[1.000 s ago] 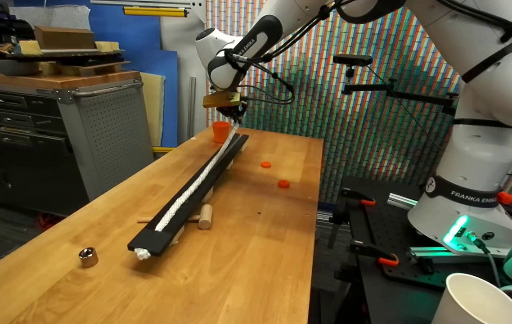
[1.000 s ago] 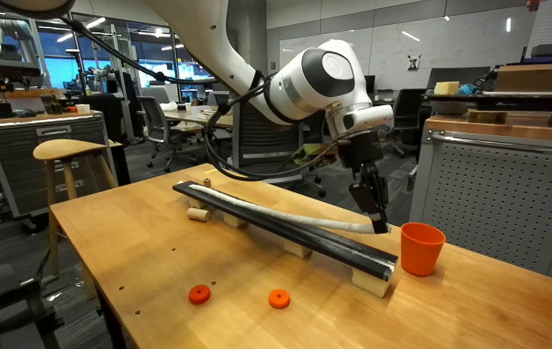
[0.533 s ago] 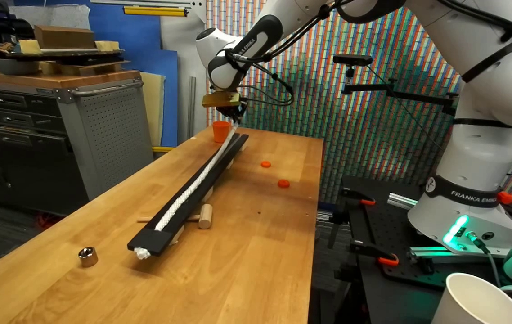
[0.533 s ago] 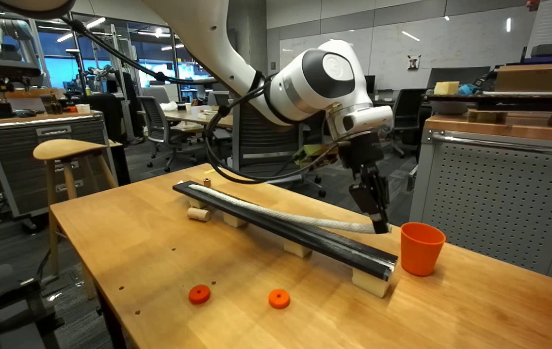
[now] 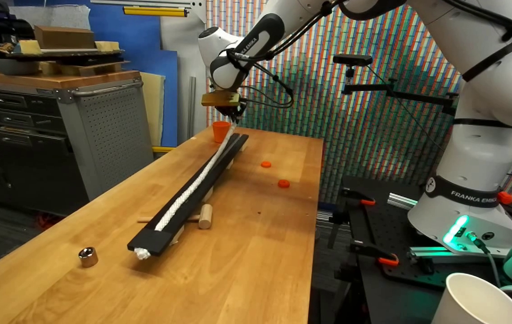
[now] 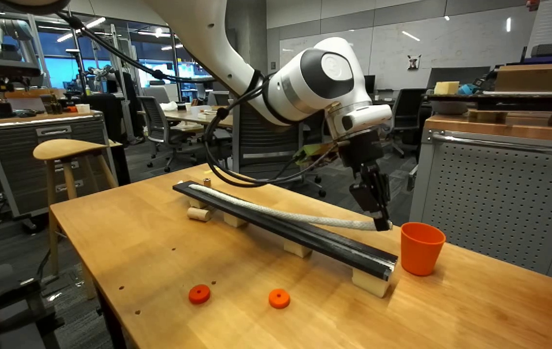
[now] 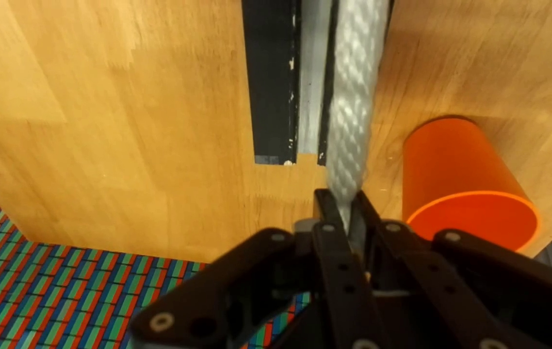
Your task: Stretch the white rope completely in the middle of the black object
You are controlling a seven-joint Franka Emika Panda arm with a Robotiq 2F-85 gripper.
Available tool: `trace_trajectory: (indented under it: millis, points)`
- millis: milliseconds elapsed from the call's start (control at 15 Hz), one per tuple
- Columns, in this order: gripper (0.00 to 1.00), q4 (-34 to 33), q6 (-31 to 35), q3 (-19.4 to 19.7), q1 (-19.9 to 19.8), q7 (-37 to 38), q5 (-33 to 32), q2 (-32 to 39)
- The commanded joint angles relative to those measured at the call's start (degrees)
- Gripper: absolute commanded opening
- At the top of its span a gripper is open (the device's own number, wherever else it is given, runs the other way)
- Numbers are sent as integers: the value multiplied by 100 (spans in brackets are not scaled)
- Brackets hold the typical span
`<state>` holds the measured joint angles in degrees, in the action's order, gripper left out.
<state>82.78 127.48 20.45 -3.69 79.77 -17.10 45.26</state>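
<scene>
White rope [image 7: 352,97] is sitting pinched near its free end in the gripper [image 7: 343,206]; jaws are standing almost together, only rope between them. A short stub is showing past the tips. Gripper is hanging above the black rail [image 7: 272,97], so this stretch is floating.

In the wrist view the rope is running to one side of the rail's groove [image 7: 311,97], toward the orange cup [image 7: 450,165]. How much of that is height rather than offset, I can't tell.

Further out, both exterior views are showing it bending down and lying along the rail's middle to the opposite end. A frayed white tip [image 5: 142,254] is sticking out there, so I'm reading that end as anchored.

Status: I'm calling it past halfway. Done: gripped, far part laid. Left: pulling out the slight curve, lining up over the groove, lowering, releasing. Risk: cup is standing just beside the rail's end, not touching; swinging wide could be knocking it.

Surroundings: rail is resting on pale blocks [image 6: 371,282]; mallet [image 5: 205,217] is lying with its handle under the rail; orange discs [image 6: 279,298] are lying well apart on the table [image 6: 489,310].
</scene>
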Motion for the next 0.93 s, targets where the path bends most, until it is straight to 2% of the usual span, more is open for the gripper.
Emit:
trace_trajectory:
  millis: [0,267,867]
  points:
    - [3,596,237,14,29,113,49,-453]
    - [3,932,280,3,61,61,-6,-625]
    - [3,1086,396,93,125,189,-109,-449]
